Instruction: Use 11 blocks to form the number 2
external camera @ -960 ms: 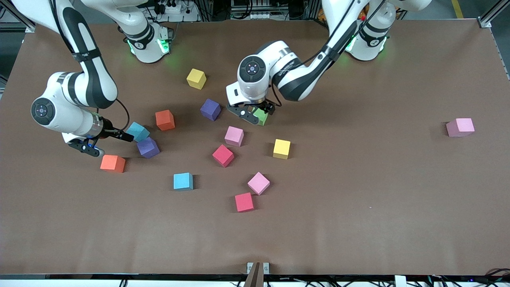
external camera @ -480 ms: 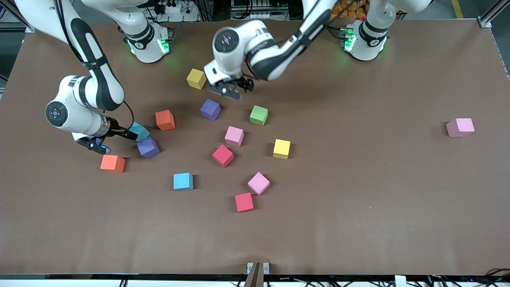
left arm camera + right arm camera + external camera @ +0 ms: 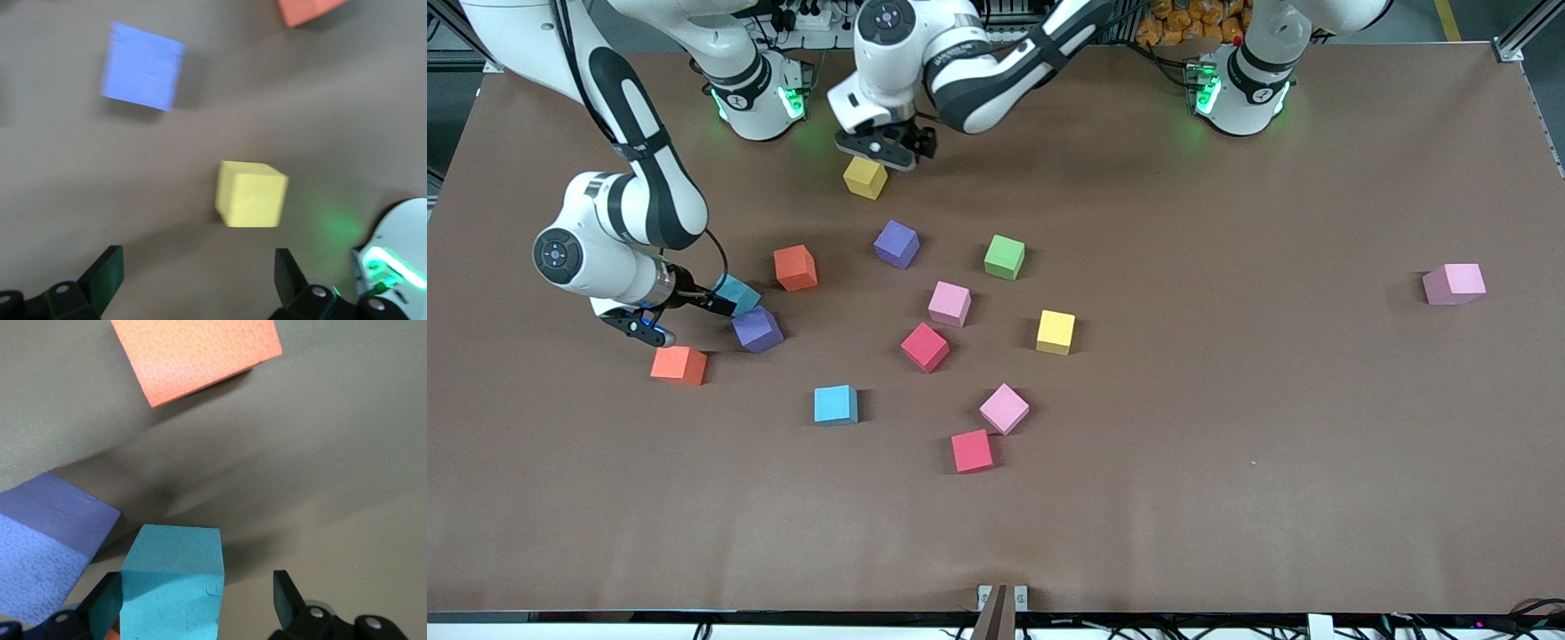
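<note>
You are looking down on a table wearing a matte brown cover; cables and a power strip are lying past its top edge, and even light is falling everywhere.

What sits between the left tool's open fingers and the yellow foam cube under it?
Nothing. In the left wrist view only bare brown table separates the left tool from the yellow foam cube; the front view shows that tool over the cube.
</note>
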### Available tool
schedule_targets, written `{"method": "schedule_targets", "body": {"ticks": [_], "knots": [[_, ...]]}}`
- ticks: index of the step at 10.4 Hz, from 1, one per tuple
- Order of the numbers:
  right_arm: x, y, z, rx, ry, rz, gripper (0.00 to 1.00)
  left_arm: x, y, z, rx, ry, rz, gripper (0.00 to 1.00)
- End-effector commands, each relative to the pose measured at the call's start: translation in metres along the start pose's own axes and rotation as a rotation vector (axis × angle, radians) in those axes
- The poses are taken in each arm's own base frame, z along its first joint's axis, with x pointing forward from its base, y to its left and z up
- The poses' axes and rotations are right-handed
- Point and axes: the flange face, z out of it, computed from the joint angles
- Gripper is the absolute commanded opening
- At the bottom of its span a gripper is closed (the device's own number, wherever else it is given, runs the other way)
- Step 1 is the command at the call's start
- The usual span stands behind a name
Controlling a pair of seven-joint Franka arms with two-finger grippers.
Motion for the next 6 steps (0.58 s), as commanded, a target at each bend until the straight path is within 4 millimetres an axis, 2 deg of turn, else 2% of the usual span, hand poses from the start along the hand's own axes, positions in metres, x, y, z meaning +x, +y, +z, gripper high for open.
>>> {"method": "schedule_targets", "body": {"ticks": [1, 2, 3, 4, 6], "knots": [[-0.001, -0.007, 0.0, 0.017, 0.002, 0.025, 1.0, -0.008, 0.026, 0.027, -0.034, 0.061, 0.009, 1.0], [-0.001, -0.012, -0.003, 0.031, 0.005, 0.04, 1.0, -0.014, 0.033, 0.041, -0.035, 0.127, 0.06, 1.0], [0.0, -0.018, -0.006, 0.043, 0.009, 0.043, 1.0, -0.025, 0.04, 0.063, -0.029, 0.206, 0.123, 1.0], [-0.001, -0.019, -0.007, 0.043, 0.01, 0.039, 1.0, -0.027, 0.041, 0.08, -0.02, 0.262, 0.152, 1.0], [0.0, -0.019, -0.006, 0.043, 0.009, 0.039, 1.0, -0.021, 0.04, 0.09, -0.007, 0.282, 0.179, 1.0]]}}
